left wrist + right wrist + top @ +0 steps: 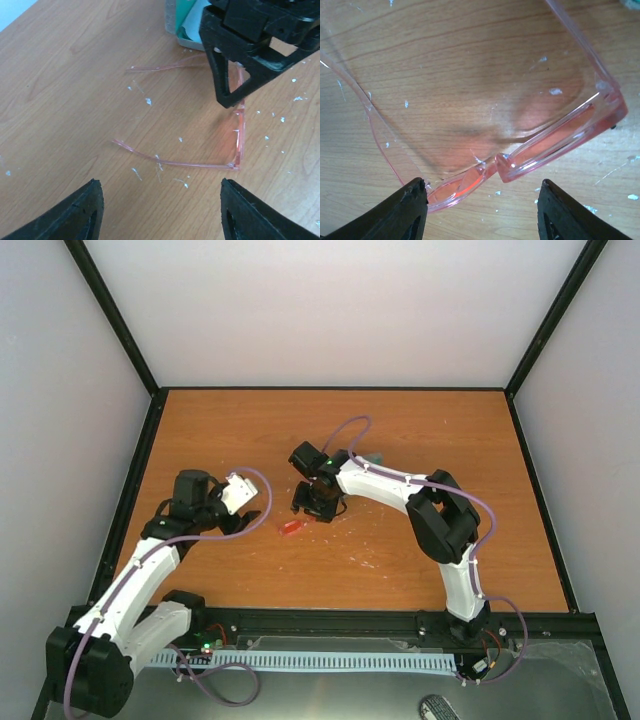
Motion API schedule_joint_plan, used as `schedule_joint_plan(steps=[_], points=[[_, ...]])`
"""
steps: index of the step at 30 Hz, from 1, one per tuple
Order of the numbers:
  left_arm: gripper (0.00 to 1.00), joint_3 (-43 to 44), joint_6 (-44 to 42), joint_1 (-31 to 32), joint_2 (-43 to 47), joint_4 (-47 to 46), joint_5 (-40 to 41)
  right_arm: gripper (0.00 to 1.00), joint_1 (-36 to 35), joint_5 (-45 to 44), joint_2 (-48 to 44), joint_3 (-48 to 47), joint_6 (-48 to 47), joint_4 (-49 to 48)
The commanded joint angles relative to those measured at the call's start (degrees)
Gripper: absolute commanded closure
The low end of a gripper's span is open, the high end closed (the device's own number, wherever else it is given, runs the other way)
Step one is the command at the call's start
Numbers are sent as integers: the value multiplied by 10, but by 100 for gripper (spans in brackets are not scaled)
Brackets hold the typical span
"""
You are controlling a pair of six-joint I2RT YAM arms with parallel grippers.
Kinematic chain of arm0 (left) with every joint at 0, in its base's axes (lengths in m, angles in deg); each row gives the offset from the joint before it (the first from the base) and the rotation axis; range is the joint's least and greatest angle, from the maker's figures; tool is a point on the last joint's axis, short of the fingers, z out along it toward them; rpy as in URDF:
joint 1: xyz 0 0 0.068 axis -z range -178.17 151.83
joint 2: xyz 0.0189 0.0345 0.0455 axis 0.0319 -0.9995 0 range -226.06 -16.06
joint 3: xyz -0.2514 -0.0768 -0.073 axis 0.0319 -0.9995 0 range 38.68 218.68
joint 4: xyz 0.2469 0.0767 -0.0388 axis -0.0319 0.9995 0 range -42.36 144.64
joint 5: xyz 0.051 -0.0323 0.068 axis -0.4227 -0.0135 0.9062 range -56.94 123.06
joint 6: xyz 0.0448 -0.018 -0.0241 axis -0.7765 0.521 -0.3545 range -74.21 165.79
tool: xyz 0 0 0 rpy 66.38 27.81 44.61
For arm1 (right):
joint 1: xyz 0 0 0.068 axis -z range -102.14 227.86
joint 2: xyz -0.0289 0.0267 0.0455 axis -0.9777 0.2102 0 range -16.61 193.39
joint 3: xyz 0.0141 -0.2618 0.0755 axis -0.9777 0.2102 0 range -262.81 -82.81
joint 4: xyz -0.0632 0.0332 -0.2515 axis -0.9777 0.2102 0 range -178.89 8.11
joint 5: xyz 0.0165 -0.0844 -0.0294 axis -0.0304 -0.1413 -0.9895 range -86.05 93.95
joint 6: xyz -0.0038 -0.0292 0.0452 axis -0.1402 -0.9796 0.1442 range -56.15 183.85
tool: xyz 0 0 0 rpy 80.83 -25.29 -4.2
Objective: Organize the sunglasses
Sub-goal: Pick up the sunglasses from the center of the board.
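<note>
One wooden table (250, 430), two robot arms: the left arm (140, 580) and the right arm (440, 525). Two grippers, one per arm, the left gripper (162, 210) and the right gripper (480, 210), each with two fingers. One pair of sunglasses (239, 135) with two temple arms. One grey case (172, 17). White flecks on the wood, too many to count.

At the centre of the top view, the sunglasses (291, 527) showed only as a red sliver, the rest hidden under the right gripper (312, 508). In the left wrist view, the case (181, 15) was cut off by the upper edge.
</note>
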Motion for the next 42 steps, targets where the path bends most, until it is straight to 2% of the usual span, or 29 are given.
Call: schedule_joint_plan(steps=[1,8,16,26,31,37,42], points=[[37,-6,-15,-22,14,-26,-1,41,-4,16,0,8,41,15],[36,-21,-12,-76,4,-45,-30,41,-4,31,24,3,59,1],[36,-32,-24,-113,4,-56,-50,46,-7,38,57,-12,75,-2],[36,-50,-15,-114,12,-53,-70,81,-7,6,60,-30,68,22],[37,-49,-12,-114,8,-50,-73,95,-8,-2,61,-27,54,28],[37,-4,17,-114,15,-51,-76,97,-9,-21,42,-19,25,24],[42,52,62,-114,30,-79,-73,97,-8,-34,-4,5,-64,0]])
